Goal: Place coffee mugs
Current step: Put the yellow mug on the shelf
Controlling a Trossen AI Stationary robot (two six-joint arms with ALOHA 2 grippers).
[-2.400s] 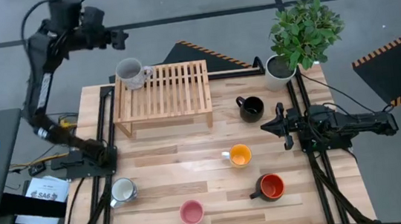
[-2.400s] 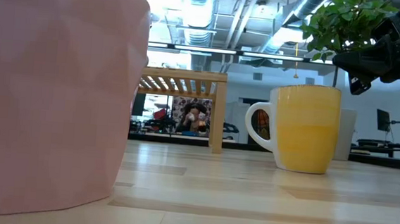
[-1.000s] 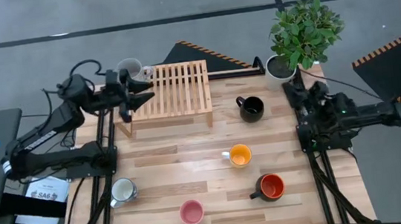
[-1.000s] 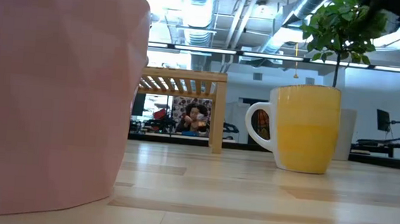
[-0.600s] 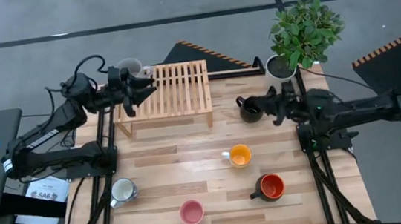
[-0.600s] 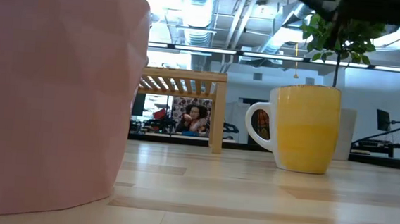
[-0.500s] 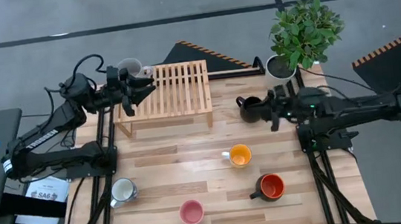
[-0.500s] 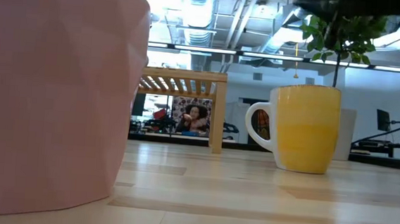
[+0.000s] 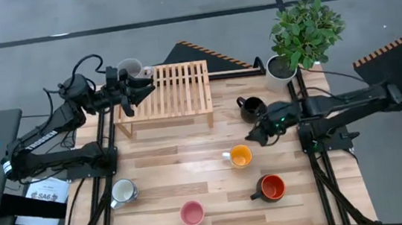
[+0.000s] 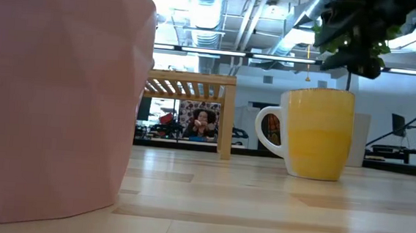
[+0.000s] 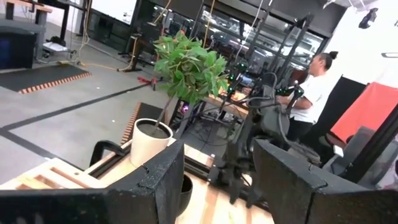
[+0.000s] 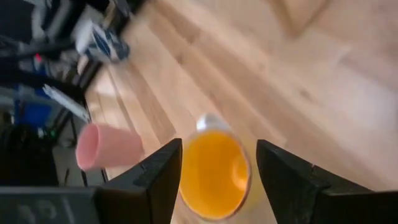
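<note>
orange mug (image 9: 241,155) below right claw (image 9: 258,136), spread wide, empty, left claw (image 9: 139,93) open

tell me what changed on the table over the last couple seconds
The left gripper came down from behind the table to the rack's left end, beside the grey mug it had set there. The right gripper, open, swung from the table's right edge past the black mug toward the orange mug. All six mugs stayed put.
</note>
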